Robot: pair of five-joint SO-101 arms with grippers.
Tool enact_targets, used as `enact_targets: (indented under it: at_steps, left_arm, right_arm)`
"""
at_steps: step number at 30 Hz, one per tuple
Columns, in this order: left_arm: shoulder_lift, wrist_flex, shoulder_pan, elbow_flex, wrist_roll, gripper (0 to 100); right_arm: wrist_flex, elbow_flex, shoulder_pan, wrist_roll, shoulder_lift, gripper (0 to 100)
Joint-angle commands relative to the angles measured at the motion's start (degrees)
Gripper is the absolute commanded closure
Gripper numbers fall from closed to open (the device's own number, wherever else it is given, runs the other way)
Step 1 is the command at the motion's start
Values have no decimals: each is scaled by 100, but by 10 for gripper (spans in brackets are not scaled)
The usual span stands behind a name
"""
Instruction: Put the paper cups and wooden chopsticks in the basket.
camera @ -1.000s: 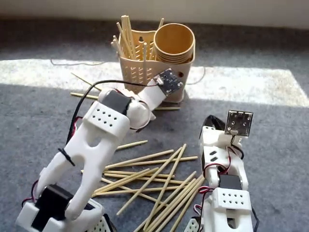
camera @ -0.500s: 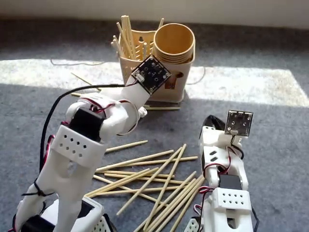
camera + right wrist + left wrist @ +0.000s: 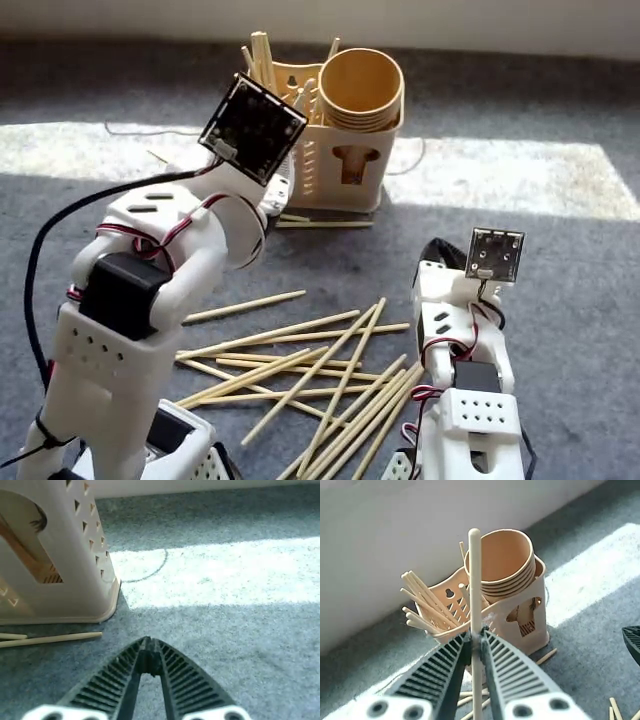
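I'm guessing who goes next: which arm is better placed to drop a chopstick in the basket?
Left. The left gripper is shut on a chopstick, raised near the basket. The right gripper is shut on nothing, low over the carpet.

floor: grey carpet (image 3: 570,300) | light: sunlit band (image 3: 520,180) across it | back: white wall (image 3: 380,530)

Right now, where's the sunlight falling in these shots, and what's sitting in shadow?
High view: a bright sun band crosses the carpet at the basket, while the loose chopsticks lie in shade. Left wrist view: sun hits the carpet on both sides of the basket. Right wrist view: the right tool sits in shade, sun band beyond it.
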Motion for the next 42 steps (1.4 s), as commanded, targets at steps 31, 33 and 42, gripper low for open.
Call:
enact_targets:
  at_steps: [31, 33, 42]
  left_arm:
    - [409, -3710, -1015, -567, 2189, 993]
    - [708, -3727, -1015, -611, 2189, 993]
    - [1596, -4176, -1218, -567, 2189, 993]
  right_arm:
    - [-171, -31, -101, 185, -57, 988]
    - [-171, -31, -101, 185, -57, 988]
    - [-171, -31, -101, 193, -57, 988]
